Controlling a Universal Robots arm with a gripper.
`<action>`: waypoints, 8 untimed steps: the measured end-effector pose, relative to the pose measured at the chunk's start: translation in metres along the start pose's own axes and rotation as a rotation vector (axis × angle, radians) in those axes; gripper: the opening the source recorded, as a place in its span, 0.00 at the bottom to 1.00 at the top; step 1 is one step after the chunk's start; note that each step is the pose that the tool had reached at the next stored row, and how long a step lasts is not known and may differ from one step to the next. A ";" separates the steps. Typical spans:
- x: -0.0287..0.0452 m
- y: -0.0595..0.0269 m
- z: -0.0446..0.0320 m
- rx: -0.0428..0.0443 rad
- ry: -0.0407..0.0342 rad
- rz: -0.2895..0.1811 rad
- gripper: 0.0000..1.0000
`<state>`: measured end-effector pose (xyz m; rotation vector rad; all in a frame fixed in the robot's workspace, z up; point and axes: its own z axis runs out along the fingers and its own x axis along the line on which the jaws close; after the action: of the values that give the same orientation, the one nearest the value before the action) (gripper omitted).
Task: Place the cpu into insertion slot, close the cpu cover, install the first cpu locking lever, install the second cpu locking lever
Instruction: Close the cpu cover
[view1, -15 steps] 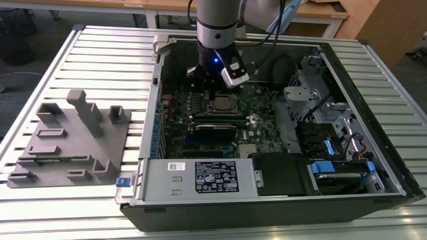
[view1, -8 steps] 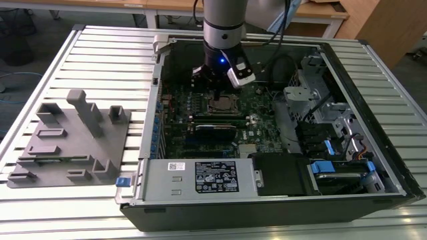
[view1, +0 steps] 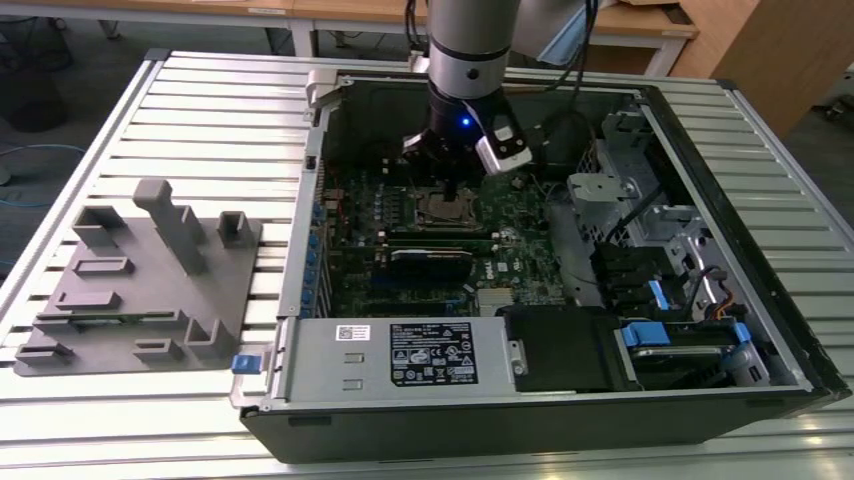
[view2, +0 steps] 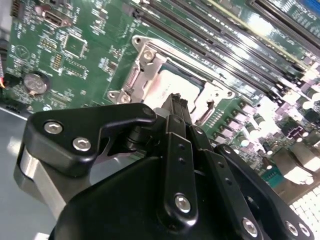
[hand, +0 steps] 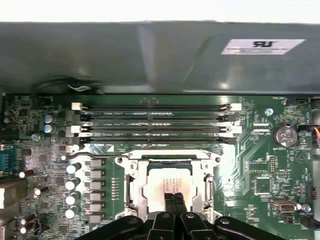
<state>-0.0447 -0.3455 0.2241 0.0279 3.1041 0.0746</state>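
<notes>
While the gripper (hand: 174, 196) hovers with fingers pressed together, holding nothing, the cpu (hand: 167, 181) lies in the insertion slot (hand: 150, 165) beneath it. An off-centre push, I think, could tilt the cpu and damage the slot.

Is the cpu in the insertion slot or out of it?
In. The cpu lies flat, its silvery top showing through the window of the cpu cover, whose frame surrounds it.
</notes>
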 end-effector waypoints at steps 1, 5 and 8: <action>0.0000 0.0000 0.0000 0.0000 0.0000 0.000 0.11; -0.0001 -0.0029 -0.0001 0.0000 0.0000 0.000 0.11; -0.0001 -0.0037 -0.0001 0.0000 0.0000 0.000 0.11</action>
<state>-0.0446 -0.3492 0.2240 0.0282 3.1041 0.0747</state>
